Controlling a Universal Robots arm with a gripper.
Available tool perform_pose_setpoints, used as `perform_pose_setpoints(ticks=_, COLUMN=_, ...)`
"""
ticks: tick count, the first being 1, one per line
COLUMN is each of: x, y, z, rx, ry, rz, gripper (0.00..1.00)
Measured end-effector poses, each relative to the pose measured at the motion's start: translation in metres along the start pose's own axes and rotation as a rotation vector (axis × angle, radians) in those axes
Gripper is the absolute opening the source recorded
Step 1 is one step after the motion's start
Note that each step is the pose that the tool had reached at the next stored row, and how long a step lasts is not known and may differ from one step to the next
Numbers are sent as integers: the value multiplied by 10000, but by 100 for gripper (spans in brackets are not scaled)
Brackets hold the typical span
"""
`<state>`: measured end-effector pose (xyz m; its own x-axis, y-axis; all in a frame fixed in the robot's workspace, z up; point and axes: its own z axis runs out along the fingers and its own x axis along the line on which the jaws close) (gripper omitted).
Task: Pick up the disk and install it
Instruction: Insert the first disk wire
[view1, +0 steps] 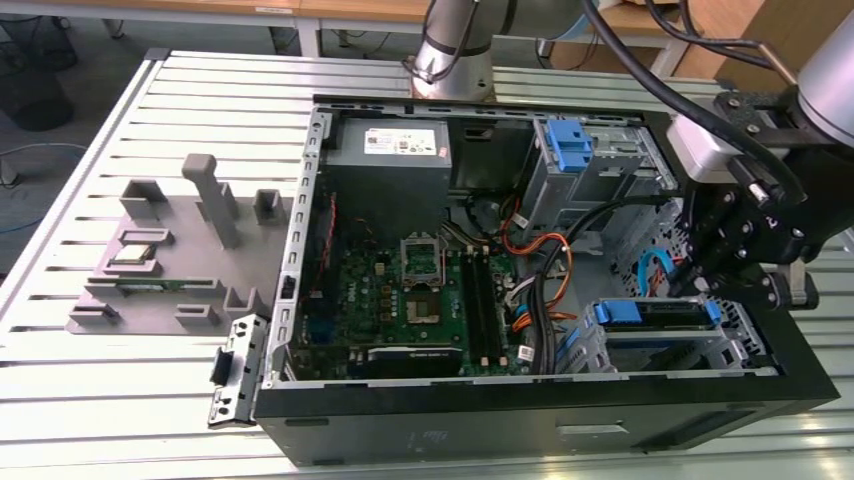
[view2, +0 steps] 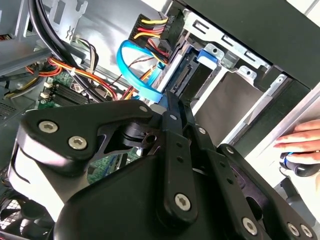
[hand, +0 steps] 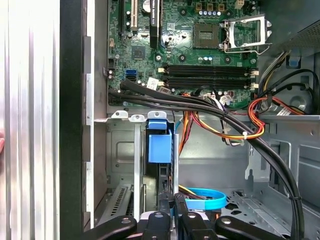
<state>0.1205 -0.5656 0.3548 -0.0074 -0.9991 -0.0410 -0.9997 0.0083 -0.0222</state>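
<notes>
jaws nearly closed | at disk (view1: 650, 313) end | disk in drive cage (view1: 750, 347)

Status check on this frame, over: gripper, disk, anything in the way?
Gripper at the drive cage, by the end of the disk. It sits in the cage slot, blue rails showing. Blue cable loops right beside the gripper.

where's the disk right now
On the exterior view's right, the disk sits in the metal drive cage at the open case's corner, just below the gripper.
</notes>
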Motion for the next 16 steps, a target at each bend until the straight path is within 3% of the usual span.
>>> perform_pose_setpoints(ticks=7, x=48, y=38, z=17, rx=148, ry=-12, rz=-42, gripper=16)
perform_pose_setpoints(ticks=16, x=76, y=56, z=81, rx=188, ry=-15, rz=-193, gripper=16)
